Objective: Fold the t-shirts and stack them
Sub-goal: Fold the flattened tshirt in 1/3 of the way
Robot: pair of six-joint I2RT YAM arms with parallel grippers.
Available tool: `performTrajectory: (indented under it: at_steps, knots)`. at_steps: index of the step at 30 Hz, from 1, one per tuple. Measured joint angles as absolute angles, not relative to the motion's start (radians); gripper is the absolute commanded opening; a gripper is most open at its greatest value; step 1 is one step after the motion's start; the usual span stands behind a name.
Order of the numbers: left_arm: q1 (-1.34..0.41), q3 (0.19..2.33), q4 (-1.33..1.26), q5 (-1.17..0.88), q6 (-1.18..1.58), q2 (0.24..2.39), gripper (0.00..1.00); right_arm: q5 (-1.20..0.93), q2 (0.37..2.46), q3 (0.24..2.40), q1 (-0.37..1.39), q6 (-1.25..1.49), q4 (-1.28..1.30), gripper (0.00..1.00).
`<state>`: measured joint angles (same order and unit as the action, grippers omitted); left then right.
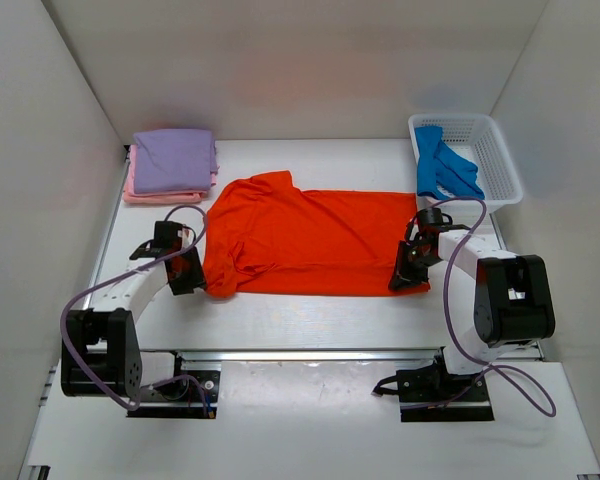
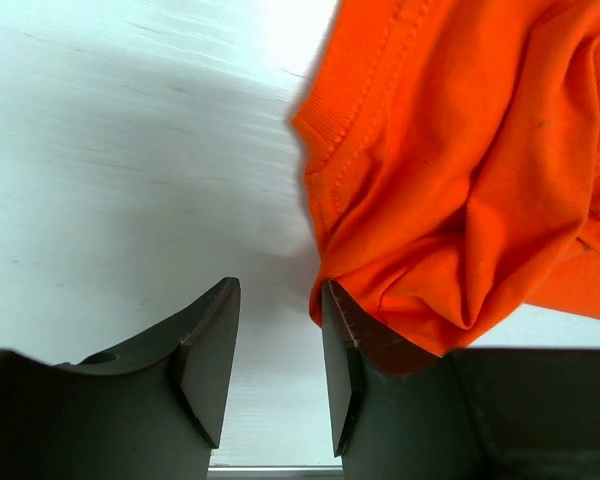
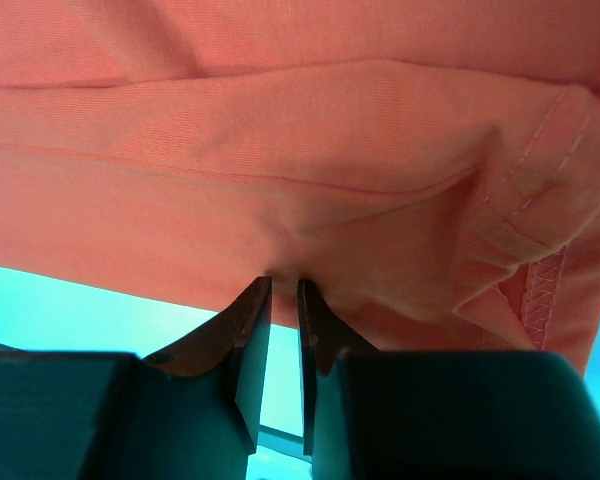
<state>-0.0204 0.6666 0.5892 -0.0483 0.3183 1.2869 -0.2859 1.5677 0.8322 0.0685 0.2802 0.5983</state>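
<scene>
The orange-red t-shirt [image 1: 310,240] lies spread across the middle of the table, its sleeve end to the left. My left gripper [image 1: 187,272] is open at the shirt's left edge. In the left wrist view [image 2: 280,290] bare table shows between its fingers, and the bunched orange cloth [image 2: 460,150] rests against the right finger [image 2: 345,340]. My right gripper [image 1: 405,277] is at the shirt's near right corner. In the right wrist view [image 3: 283,282] it is shut, pinching a fold of the cloth [image 3: 280,150] at its tips. A folded lavender-purple t-shirt [image 1: 175,160] lies on a pink one [image 1: 155,196] at the back left.
A white mesh basket [image 1: 500,160] stands at the back right with a blue t-shirt [image 1: 442,165] in it. White walls enclose the table on three sides. A metal rail runs along the near edge by the arm bases.
</scene>
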Motion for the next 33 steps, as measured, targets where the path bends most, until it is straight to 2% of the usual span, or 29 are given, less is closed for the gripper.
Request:
performTrajectory:
  at_steps: [15, 18, 20, 22, 33]
  knots:
    - [0.002, 0.669, 0.583, -0.016, 0.315, 1.277, 0.49, -0.289, 1.569, 0.832, 0.064, 0.280, 0.598, 0.15]
    - [0.028, 0.669, 0.570, -0.010, 0.318, 1.273, 0.51, -0.289, 1.569, 0.832, 0.064, 0.280, 0.598, 0.15]
    - [0.039, 0.668, 0.562, -0.004, 0.324, 1.258, 0.57, -0.289, 1.569, 0.832, 0.063, 0.279, 0.598, 0.15]
    - [0.039, 0.667, 0.551, 0.000, 0.332, 1.230, 0.57, -0.290, 1.569, 0.832, 0.062, 0.279, 0.598, 0.15]
    - [0.022, 0.628, 0.511, 0.000, 0.347, 1.295, 0.51, -0.294, 1.570, 0.832, 0.057, 0.277, 0.598, 0.15]
